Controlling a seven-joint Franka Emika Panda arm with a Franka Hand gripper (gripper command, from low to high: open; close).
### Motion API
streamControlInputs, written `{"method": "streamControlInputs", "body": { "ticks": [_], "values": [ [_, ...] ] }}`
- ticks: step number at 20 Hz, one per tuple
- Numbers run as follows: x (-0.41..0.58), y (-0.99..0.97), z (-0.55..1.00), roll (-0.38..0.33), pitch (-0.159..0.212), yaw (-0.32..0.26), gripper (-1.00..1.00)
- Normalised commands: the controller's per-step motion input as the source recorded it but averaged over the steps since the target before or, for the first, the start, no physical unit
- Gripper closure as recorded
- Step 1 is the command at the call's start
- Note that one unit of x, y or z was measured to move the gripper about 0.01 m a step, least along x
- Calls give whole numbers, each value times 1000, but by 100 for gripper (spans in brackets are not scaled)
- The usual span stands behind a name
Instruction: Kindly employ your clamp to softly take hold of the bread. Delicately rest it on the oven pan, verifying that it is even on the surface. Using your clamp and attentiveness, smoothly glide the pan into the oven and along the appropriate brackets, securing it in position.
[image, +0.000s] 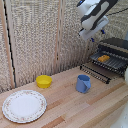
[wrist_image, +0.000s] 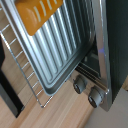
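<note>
The bread (image: 103, 58), a small orange-brown roll, lies on the oven pan (image: 111, 63). The pan juts out of the front opening of the dark oven (image: 116, 46) at the exterior view's right. My clamp (image: 95, 33) hangs in the air above and to the left of the oven, touching nothing. Its fingers are too small and blurred to read. In the wrist view the bread (wrist_image: 40, 12) rests at one end of the ribbed pan (wrist_image: 60, 50), over a wire rack (wrist_image: 20, 65). The oven (wrist_image: 116, 45) shows its top there. No fingers show in that view.
The oven door (image: 95, 72) lies folded down in front of the oven. A blue cup (image: 83, 83) stands on the wooden table close to the door. A yellow bowl (image: 44, 81) and a patterned plate (image: 24, 106) sit further left. Two knobs (wrist_image: 79, 84) are on the oven's front.
</note>
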Motion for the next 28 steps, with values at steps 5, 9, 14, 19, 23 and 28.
{"method": "streamControlInputs", "body": {
  "ticks": [5,9,14,19,23,28],
  "values": [
    [-17,210,26,-338,163,114,-100],
    [-213,10,-65,-355,190,175,-100],
    [-180,0,-120,-310,185,219,-100],
    [-17,-1,-277,-223,146,290,-100],
    [0,-34,-396,-160,84,342,-100],
    [-16,-31,-323,-208,72,294,-100]
  ]
}}
